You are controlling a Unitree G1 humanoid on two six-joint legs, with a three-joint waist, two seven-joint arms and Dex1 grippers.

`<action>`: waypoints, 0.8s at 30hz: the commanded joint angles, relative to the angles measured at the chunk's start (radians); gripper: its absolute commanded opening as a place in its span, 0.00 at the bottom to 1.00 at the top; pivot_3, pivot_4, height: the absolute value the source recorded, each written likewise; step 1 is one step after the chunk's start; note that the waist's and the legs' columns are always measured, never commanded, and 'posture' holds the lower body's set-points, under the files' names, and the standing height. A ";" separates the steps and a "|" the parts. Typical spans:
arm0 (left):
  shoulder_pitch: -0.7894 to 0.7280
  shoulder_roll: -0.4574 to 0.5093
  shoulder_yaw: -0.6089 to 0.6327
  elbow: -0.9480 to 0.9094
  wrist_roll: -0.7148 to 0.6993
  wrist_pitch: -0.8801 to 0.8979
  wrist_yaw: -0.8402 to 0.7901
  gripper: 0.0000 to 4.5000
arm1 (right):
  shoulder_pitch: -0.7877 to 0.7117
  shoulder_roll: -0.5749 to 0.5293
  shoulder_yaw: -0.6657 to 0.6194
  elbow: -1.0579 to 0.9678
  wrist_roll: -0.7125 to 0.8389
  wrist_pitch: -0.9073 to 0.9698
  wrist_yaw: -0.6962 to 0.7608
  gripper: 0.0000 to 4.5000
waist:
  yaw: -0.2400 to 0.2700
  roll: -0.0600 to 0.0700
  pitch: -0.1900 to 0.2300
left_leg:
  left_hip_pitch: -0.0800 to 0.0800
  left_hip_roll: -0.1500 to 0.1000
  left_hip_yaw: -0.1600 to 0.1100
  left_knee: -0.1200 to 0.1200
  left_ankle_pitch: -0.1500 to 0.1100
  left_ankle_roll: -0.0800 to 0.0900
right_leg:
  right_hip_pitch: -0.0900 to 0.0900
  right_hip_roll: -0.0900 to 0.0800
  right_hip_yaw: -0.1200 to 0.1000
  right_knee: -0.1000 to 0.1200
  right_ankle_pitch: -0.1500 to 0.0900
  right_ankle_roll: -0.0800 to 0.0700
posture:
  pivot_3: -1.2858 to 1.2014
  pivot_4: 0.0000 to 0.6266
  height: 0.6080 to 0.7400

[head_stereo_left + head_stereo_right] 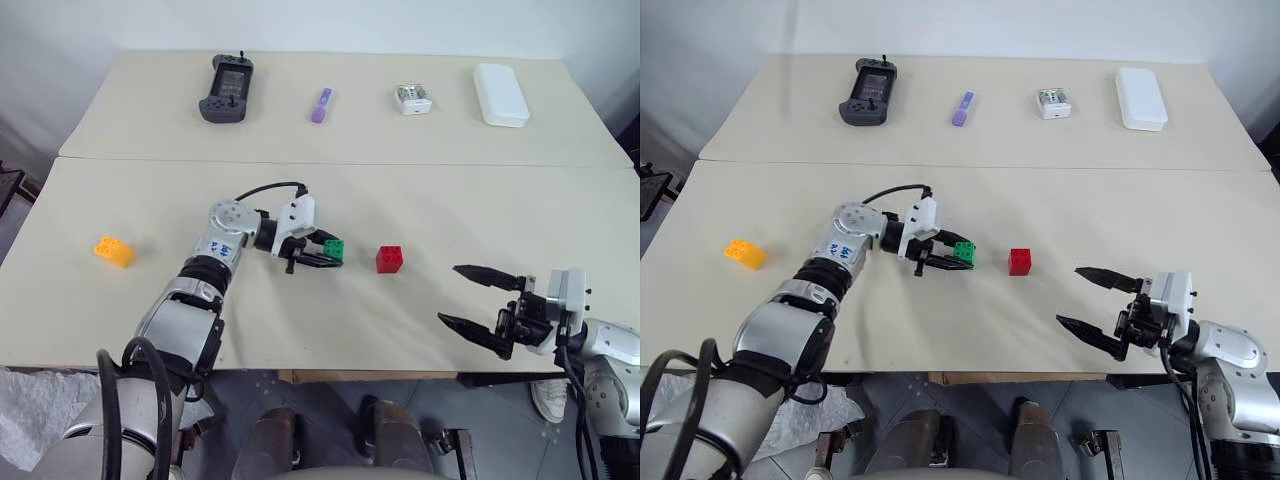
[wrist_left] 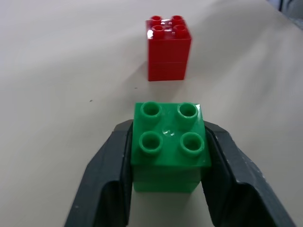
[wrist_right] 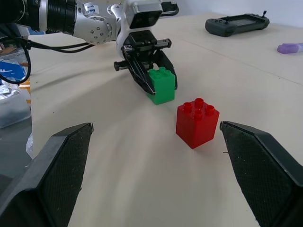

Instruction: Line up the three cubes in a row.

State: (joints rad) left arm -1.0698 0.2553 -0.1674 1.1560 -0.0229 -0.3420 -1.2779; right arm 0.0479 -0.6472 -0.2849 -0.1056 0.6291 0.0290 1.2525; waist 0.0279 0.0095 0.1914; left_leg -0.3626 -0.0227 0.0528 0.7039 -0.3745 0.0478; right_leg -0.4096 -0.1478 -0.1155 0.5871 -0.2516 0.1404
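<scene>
A green cube [image 1: 334,247] rests on the table a little left of centre, and my left gripper [image 1: 333,255] is opening around it, one black finger at each side. A red cube [image 1: 390,258] stands free on the table just to the right of the green one, with a small gap between them. Far off to the left, near the table's edge, sits an orange-yellow cube [image 1: 114,250]. My right gripper [image 1: 448,293] hovers open near the front edge at the right, pointing towards the red cube, with nothing between its fingers.
Along the back of the table lie a dark game controller [image 1: 227,88], a purple marker [image 1: 320,105], a small white box [image 1: 412,98] and a white oblong case [image 1: 500,94]. A seam [image 1: 450,164] runs across the table between them and the cubes.
</scene>
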 commanded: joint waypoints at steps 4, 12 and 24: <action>0.027 0.037 0.078 -0.131 -0.109 0.020 -0.197 0.90 | -0.014 0.007 0.006 -0.047 0.026 0.020 -0.007 1.00 | -0.003 0.000 0.000 | 0.000 0.000 0.000 0.000 0.000 0.000 | 0.000 0.000 0.000 0.000 0.000 0.000 | 0.52 0.24 1.00; 0.380 0.184 0.255 -0.625 -0.250 0.145 -0.027 0.98 | -0.191 0.050 0.105 -0.009 0.038 0.094 -0.008 1.00 | -0.027 0.000 0.000 | 0.003 0.002 -0.005 0.000 0.000 0.000 | -0.001 0.000 0.003 0.001 0.000 0.000 | 0.52 0.24 1.00; 1.239 0.020 0.758 -1.424 -0.426 0.266 0.673 1.00 | -0.440 0.151 0.245 0.116 -0.027 0.029 0.094 1.00 | -0.006 0.000 0.000 | 0.004 0.000 -0.014 0.001 -0.003 -0.001 | 0.002 -0.002 0.005 0.000 0.000 -0.002 | 0.52 0.24 1.00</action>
State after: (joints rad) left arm 0.1595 0.2770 0.5355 -0.1942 -0.4092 -0.0660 -0.6784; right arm -0.3813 -0.5005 -0.0386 0.0097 0.6041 0.0831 1.3341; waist 0.0219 0.0092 0.1912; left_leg -0.3591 -0.0222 0.0382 0.7048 -0.3770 0.0464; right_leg -0.4071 -0.1500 -0.1107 0.5869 -0.2518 0.1388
